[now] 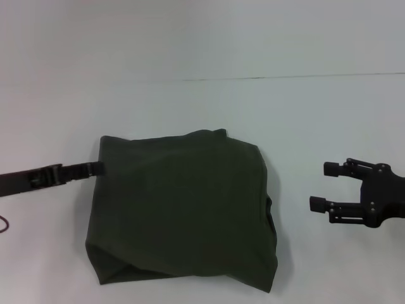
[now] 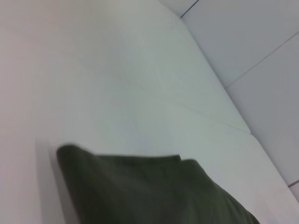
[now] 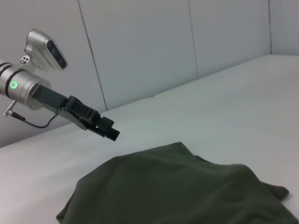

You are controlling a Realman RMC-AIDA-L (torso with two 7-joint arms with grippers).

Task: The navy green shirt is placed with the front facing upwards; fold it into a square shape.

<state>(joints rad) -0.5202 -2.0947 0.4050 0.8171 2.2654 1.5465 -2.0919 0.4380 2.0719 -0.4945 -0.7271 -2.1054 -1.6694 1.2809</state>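
The navy green shirt (image 1: 180, 212) lies folded into a rough square in the middle of the white table, plain green side up, with no lettering showing. It also fills the lower part of the left wrist view (image 2: 149, 191) and the right wrist view (image 3: 177, 186). My left gripper (image 1: 96, 168) reaches in from the left, its tip at the shirt's far left corner. In the right wrist view the left gripper (image 3: 111, 132) is partly open and hangs just above the cloth, holding nothing. My right gripper (image 1: 321, 186) is open, off the shirt's right side, well apart from it.
The white table (image 1: 202, 107) runs on all sides of the shirt, with a seam line (image 1: 285, 77) across the back. Grey wall panels (image 3: 140, 51) stand behind the table.
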